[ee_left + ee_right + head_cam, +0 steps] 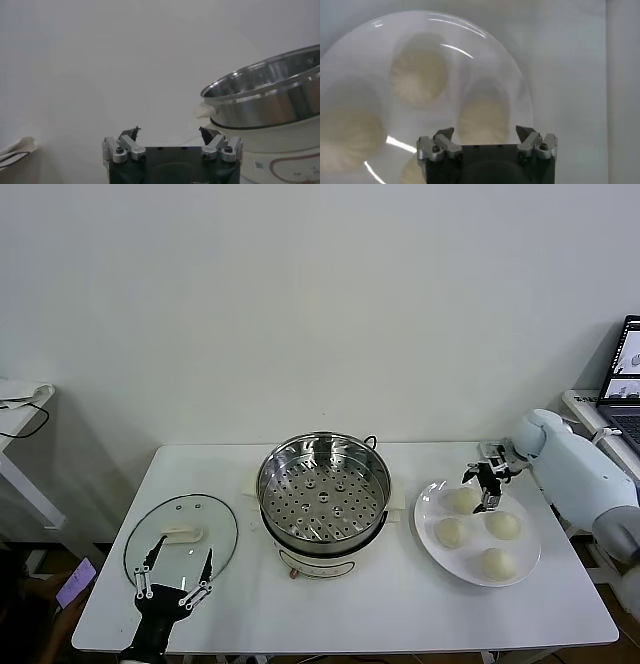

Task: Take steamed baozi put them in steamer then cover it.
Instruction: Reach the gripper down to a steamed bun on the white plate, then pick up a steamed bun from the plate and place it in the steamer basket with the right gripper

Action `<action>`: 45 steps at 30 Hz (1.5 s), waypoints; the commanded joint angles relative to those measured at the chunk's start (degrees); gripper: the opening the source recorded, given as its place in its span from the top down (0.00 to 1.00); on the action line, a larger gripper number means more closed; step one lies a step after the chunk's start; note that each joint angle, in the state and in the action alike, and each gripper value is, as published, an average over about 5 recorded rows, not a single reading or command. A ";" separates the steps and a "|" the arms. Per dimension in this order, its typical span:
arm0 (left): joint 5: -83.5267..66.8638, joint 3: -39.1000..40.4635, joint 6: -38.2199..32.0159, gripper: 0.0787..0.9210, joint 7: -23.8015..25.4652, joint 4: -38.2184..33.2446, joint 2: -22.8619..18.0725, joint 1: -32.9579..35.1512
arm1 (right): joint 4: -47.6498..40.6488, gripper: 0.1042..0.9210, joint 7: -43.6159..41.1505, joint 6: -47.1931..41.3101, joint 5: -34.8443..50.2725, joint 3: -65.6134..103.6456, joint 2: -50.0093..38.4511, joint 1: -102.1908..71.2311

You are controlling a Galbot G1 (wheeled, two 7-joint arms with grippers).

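- Four small round cream-white dough buns sit on one flat white round plate [428, 514] at the right side of the white surface [380, 604]: the far-left bun [463, 500], the near-left bun [450, 532], the far-right bun [503, 525] and the nearest bun [496, 563]. They form a loose diamond, none touching another.
- The buns are round, so no long axis or heading can be told.
- The right tool [487, 490] hangs directly over the far-left bun, pointing down at it, its fingers spread wide and holding nothing; the wrist view shows a bun between and beyond the tips.
- One round shiny stainless-steel steamer pot [323, 492] with a perforated tray stands on a cream-white base at the middle of the surface, uncovered, with no bun inside.
- One round clear glass lid [181, 536] with a cream-white handle lies flat at the left.
- The left tool [173, 577] waits at the lid's near edge, fingers wide apart, gripping nothing.
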 commanded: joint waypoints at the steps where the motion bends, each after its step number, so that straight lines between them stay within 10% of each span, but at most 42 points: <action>1: -0.08 -0.08 -0.01 0.12 -0.03 0.03 0.03 -0.03 | -3.34 0.14 0.81 0.54 -1.67 0.08 2.29 0.25; 19: -0.08 -0.12 0.18 0.12 -0.12 -0.47 0.20 0.15 | -0.06 0.31 0.41 1.06 0.16 -1.27 0.58 0.13; 32: -0.18 0.58 0.71 0.12 -0.29 -1.41 0.89 -0.57 | 29.88 0.31 -1.51 8.66 12.51 -22.82 -12.48 21.56; 45: -0.09 0.78 0.55 0.12 -0.44 -1.85 1.23 -0.38 | 44.96 0.28 1.64 21.74 12.71 -35.97 -2.39 39.80</action>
